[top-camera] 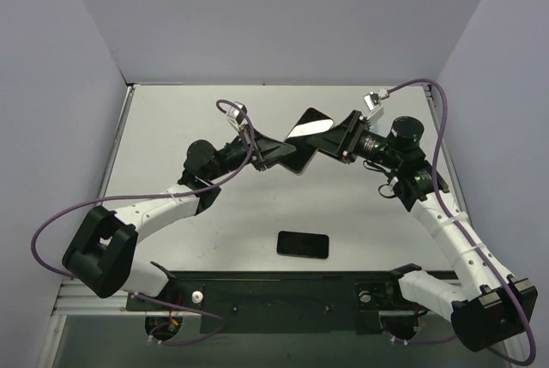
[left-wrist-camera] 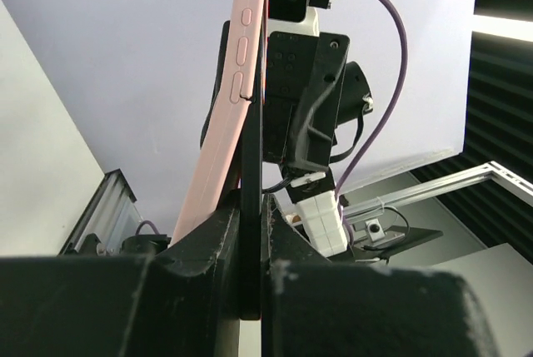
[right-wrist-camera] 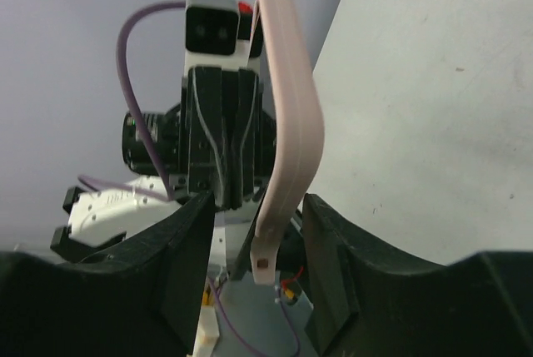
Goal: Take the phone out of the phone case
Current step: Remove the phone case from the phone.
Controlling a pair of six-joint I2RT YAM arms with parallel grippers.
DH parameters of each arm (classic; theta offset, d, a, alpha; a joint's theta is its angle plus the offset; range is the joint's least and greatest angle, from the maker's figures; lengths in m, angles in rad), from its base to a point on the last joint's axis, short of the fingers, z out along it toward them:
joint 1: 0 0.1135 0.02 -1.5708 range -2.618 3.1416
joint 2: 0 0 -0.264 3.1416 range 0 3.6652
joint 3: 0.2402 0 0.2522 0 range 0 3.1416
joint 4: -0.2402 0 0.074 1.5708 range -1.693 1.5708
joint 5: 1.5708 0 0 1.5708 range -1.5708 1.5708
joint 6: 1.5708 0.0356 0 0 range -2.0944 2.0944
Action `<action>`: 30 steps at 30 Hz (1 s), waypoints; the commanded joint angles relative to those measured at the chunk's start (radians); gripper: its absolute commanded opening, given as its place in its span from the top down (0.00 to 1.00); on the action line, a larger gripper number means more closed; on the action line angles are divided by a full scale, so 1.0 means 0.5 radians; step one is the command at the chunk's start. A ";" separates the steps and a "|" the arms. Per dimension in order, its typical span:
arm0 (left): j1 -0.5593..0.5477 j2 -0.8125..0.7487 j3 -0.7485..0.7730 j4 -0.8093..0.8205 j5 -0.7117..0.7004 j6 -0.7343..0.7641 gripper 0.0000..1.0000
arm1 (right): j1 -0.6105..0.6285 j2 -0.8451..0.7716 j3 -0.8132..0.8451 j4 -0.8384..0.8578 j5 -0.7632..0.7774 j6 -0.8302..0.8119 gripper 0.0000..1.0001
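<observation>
Case (left-wrist-camera: 218, 136): pink, held up above the table (top-camera: 171, 128) between the two arms, its side buttons facing the left wrist camera.
Phone (left-wrist-camera: 251, 190): a dark slab on edge against the case; its lower part looks parted from the pink shell, so it seems partly peeled out.
Left gripper (top-camera: 273, 155): closed on the phone's lower edge, the slab pinched between its black jaws.
Right gripper (top-camera: 336, 138): at the case's far end; the pink corner (right-wrist-camera: 287, 124) sits bowed between its fingers, which appear to be around it, but I cannot tell whether they press on it.
Second phone (top-camera: 303, 244): lies flat on the table below the case, nearer the arm bases, untouched.
Step in hand: peeling shell from phone.
Doing it well: hold the left pinch firm and steady; let the right bend the case corner away from the phone, then draw the two apart along the phone's length rather than twisting, so neither slips.
</observation>
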 commanded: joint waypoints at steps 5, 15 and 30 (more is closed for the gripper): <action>0.070 -0.029 0.192 0.149 0.341 -0.039 1.00 | -0.008 -0.004 0.062 0.182 -0.520 -0.189 0.53; 0.095 -0.014 0.164 0.437 0.393 -0.370 1.00 | 0.032 0.005 -0.045 0.615 -0.867 -0.154 0.53; 0.079 -0.281 -0.054 0.336 -0.230 -0.370 1.00 | 0.413 -0.102 -0.223 0.743 -0.186 -0.278 0.60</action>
